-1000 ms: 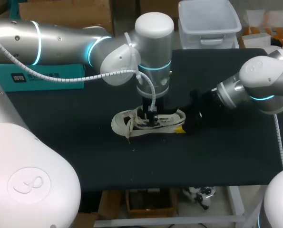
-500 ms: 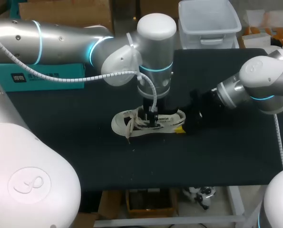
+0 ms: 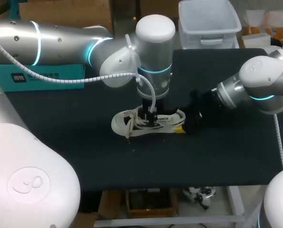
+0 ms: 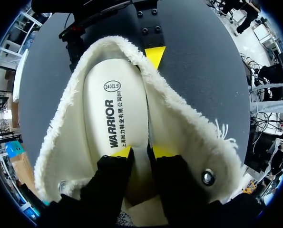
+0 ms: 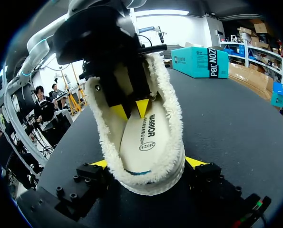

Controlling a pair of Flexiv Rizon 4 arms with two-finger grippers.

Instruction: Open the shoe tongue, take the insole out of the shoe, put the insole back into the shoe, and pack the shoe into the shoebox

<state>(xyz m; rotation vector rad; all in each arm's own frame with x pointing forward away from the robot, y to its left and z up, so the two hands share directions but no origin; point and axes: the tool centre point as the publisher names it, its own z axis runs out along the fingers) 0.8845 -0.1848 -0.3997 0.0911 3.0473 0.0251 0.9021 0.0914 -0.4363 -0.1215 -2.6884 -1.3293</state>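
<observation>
The insole (image 4: 115,109) lay flat inside the shoe (image 3: 148,122), printed side up and ringed by fleecy lining. The shoe stood upright near the middle of the bench (image 3: 84,156), with its toe toward the left arm's side and its laces loose. The left hand (image 4: 141,152) was down inside the opening, set on the insole close to its edge. I could not tell whether it was pinching the insole. The right hand (image 5: 146,164) was clamped on the heel, one yellow tip pressed to each side. A teal box (image 5: 198,61), probably the shoebox, stood well apart on the bench.

The main risk, as I judged it, was a shallow hold. A lift could then let the insole slip free or fold against the lining. If the insole stuck, the pull could drag the shoe upward and twist the heel out of the right hand.
</observation>
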